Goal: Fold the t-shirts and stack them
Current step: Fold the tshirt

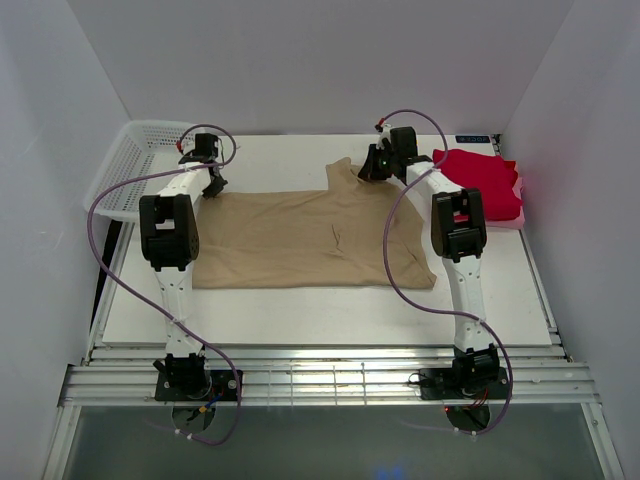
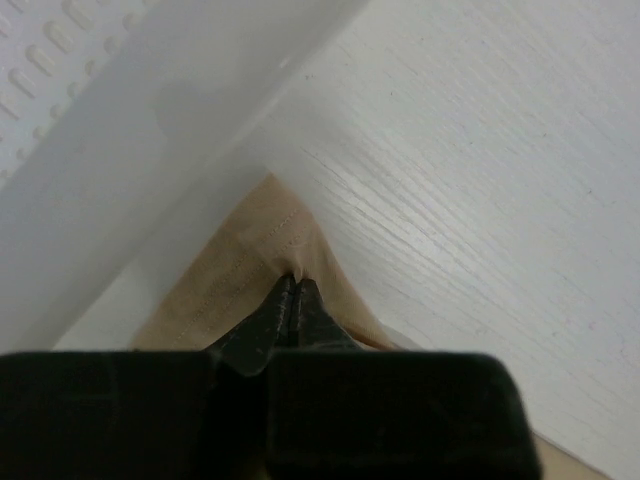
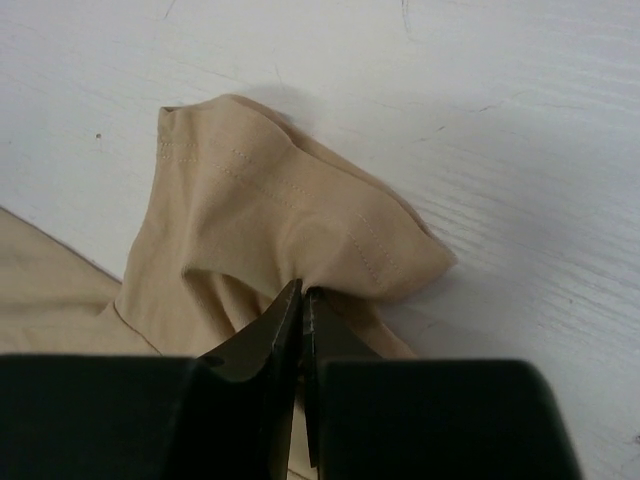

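A tan-beige t-shirt lies spread across the white table. My left gripper is at the shirt's far left corner, shut on the hemmed tan cloth, black fingers pinched together. At the shirt's far right, my right gripper is shut on a bunched fold of the sleeve, which puckers at the fingertips. A folded bright red t-shirt rests at the table's far right.
A white mesh basket stands at the far left corner, its wall close beside my left gripper. White enclosure walls ring the table. Purple cables loop off both arms.
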You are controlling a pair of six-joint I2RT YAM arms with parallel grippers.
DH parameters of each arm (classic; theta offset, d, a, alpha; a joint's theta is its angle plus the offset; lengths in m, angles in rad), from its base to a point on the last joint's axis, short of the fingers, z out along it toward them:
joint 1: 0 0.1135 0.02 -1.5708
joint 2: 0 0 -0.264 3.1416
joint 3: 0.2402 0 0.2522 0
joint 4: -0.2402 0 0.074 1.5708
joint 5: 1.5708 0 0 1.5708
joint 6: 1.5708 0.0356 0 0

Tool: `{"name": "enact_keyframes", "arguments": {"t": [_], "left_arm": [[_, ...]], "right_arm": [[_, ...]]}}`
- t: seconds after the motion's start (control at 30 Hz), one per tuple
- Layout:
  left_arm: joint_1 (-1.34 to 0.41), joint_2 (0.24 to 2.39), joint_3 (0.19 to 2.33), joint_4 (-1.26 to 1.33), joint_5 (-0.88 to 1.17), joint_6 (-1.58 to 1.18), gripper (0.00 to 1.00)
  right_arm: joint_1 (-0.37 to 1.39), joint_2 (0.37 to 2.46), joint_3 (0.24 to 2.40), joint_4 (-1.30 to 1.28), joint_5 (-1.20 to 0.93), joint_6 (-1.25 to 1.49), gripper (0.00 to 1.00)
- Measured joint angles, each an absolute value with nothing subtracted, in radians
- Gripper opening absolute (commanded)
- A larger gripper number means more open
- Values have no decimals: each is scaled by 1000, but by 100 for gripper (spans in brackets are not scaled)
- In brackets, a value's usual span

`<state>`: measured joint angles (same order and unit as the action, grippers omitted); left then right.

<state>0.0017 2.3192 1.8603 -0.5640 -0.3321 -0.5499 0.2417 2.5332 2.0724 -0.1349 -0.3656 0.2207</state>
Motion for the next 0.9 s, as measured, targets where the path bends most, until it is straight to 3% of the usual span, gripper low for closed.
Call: {"name": "enact_keyframes", "arguments": {"t": [0.4,0.9], "left_arm": [[2,2291,1804,-518,-327,-542,0],[32,2033,1467,-451,-330,-551,0]], "right_arm": [[242,2392,2001,-140,-371,212,8],[244,2049,1602,-123,-393,147,8]]}}
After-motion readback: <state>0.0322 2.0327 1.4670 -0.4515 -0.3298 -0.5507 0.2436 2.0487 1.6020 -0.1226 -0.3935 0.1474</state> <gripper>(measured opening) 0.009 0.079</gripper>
